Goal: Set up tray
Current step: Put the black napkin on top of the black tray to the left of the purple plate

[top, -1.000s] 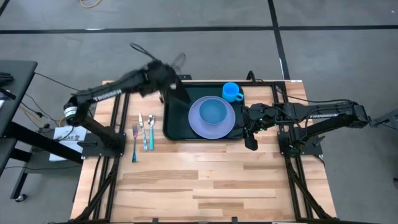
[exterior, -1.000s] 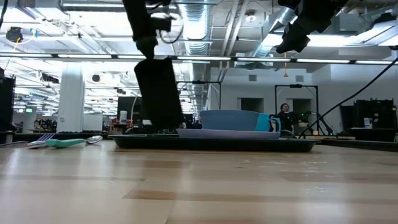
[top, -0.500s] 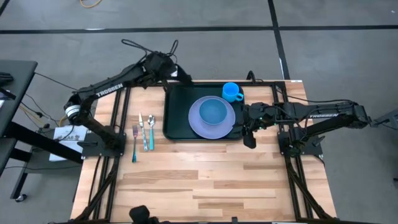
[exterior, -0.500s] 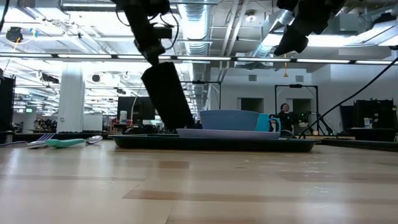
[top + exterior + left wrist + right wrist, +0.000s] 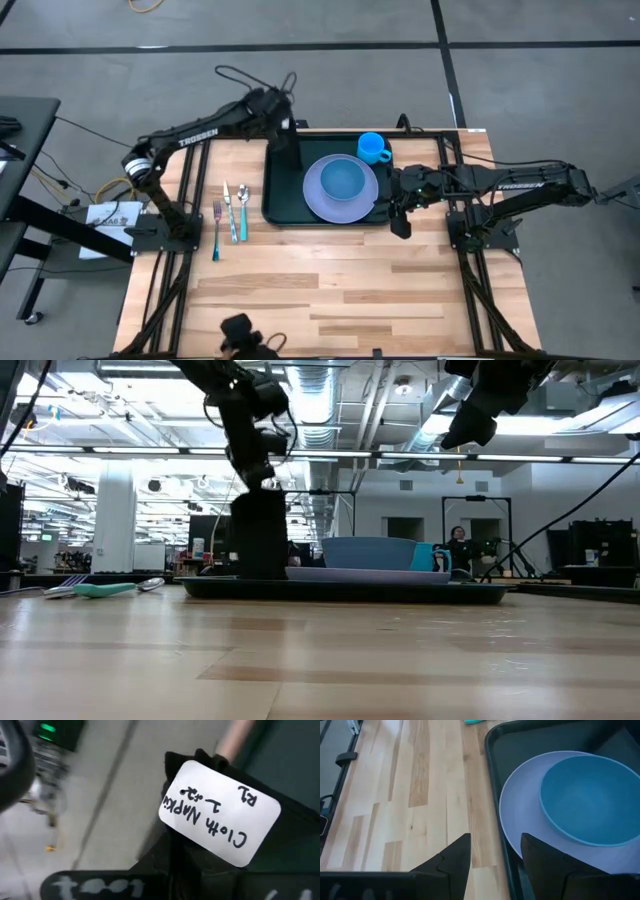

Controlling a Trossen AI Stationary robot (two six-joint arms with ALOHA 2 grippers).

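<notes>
A: Start with the biggest thing. Where does the table (image 5: 330, 290) stand?

B: It fills the middle of the high view, pale wood planks. The tray (image 5: 282, 205) lies flat on its far half, roughly centred between the two arms.

A: And on the tray?

B: A lavender plate (image 5: 318, 205) sits in its middle, with a blue bowl (image 5: 345, 180) on top of it. A blue cup (image 5: 372, 147) stands at the tray's far right corner, handle toward the right arm.

A: What is the left arm doing?

B: The left gripper (image 5: 282, 128) is over the tray's far left corner, clenched on a black napkin (image 5: 259, 535). In the low view the napkin hangs straight down, and its lower edge reaches the tray there. The left wrist view shows a white label (image 5: 220, 812) on the cloth reading "Cloth Napkin".

A: The right one?

B: The right gripper (image 5: 400, 215) waits just beside the tray's right edge, raised above the table, fingers (image 5: 452, 857) apart and holding nothing.

A: Anything smaller?

B: Left of the tray, close beside it, a fork (image 5: 216, 228), a spoon (image 5: 228, 208) and a teal-handled utensil (image 5: 241, 215) lie side by side on the wood.
</notes>
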